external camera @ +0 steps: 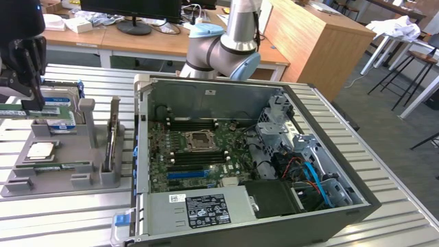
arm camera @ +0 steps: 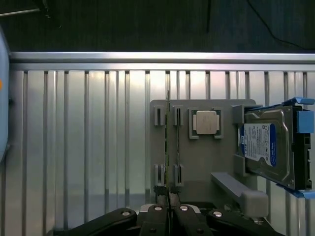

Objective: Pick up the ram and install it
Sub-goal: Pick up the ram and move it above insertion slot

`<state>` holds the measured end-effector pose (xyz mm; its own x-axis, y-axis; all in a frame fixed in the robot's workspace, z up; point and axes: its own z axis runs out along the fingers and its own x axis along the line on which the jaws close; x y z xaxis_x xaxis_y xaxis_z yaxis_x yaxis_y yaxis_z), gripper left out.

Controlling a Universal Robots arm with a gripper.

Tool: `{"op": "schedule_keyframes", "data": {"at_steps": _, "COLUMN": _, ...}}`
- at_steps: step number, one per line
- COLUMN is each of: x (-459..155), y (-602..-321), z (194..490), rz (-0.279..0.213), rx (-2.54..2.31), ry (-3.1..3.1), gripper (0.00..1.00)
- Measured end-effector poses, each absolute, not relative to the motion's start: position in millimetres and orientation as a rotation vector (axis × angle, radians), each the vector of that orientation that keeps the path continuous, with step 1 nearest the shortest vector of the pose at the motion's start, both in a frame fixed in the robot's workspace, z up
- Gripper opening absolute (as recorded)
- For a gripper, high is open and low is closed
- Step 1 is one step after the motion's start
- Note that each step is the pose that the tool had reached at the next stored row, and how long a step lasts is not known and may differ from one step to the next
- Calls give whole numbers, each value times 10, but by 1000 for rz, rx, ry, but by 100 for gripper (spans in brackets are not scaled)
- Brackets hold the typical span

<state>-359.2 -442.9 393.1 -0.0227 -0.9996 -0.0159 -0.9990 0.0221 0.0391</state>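
The gripper is clamped, nearly closed, on the middle of the ram, which is seen edge-on over the grey tray. Beyond it lie the processor and the hard drive. The open case sits beside the tray, on the exterior view's right.

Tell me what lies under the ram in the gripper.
The grey holder, with slot clips either side of the ram; processor chip and hard drive sit farther along. The strip directly beneath the ram is hidden.
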Motion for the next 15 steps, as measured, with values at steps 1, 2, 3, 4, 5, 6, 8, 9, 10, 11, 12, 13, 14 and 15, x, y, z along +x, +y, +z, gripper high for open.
{"op": "schedule_keyframes", "data": {"at_steps": 1, "x": -3592, "y": -4429, "z": 3941, "rz": -61, "rx": 2185, "ry": -2234, "gripper": 11}}
{"op": "schedule_keyframes", "data": {"at_steps": 2, "x": -3592, "y": -4429, "z": 3948, "rz": -61, "rx": 2185, "ry": -2234, "gripper": 11}}
{"op": "schedule_keyframes", "data": {"at_steps": 3, "x": -3592, "y": -4429, "z": 3957, "rz": -61, "rx": 2185, "ry": -2234, "gripper": 11}}
{"op": "schedule_keyframes", "data": {"at_steps": 4, "x": -3592, "y": -4429, "z": 3971, "rz": -61, "rx": 2185, "ry": -2234, "gripper": 11}}
{"op": "schedule_keyframes", "data": {"at_steps": 5, "x": -3592, "y": -4429, "z": 3987, "rz": -61, "rx": 2185, "ry": -2234, "gripper": 11}}
{"op": "schedule_keyframes", "data": {"at_steps": 6, "x": -3592, "y": -4429, "z": 4004, "rz": -61, "rx": 2185, "ry": -2234, "gripper": 11}}
{"op": "schedule_keyframes", "data": {"at_steps": 8, "x": -3592, "y": -4429, "z": 4039, "rz": -61, "rx": 2185, "ry": -2234, "gripper": 11}}
{"op": "schedule_keyframes", "data": {"at_steps": 9, "x": -3592, "y": -4429, "z": 4054, "rz": -61, "rx": 2185, "ry": -2234, "gripper": 11}}
{"op": "schedule_keyframes", "data": {"at_steps": 10, "x": -3592, "y": -4429, "z": 4066, "rz": -61, "rx": 2185, "ry": -2234, "gripper": 11}}
{"op": "schedule_keyframes", "data": {"at_steps": 11, "x": -3592, "y": -4429, "z": 4076, "rz": -61, "rx": 2185, "ry": -2234, "gripper": 11}}
{"op": "schedule_keyframes", "data": {"at_steps": 12, "x": -3592, "y": -4429, "z": 4087, "rz": -61, "rx": 2185, "ry": -2234, "gripper": 11}}
{"op": "schedule_keyframes", "data": {"at_steps": 13, "x": -3592, "y": -4429, "z": 4097, "rz": -61, "rx": 2185, "ry": -2234, "gripper": 11}}
{"op": "schedule_keyframes", "data": {"at_steps": 14, "x": -3592, "y": -4429, "z": 4102, "rz": -61, "rx": 2185, "ry": -2234, "gripper": 11}}
{"op": "schedule_keyframes", "data": {"at_steps": 15, "x": -3592, "y": -4429, "z": 4101, "rz": -61, "rx": 2185, "ry": -2234, "gripper": 11}}
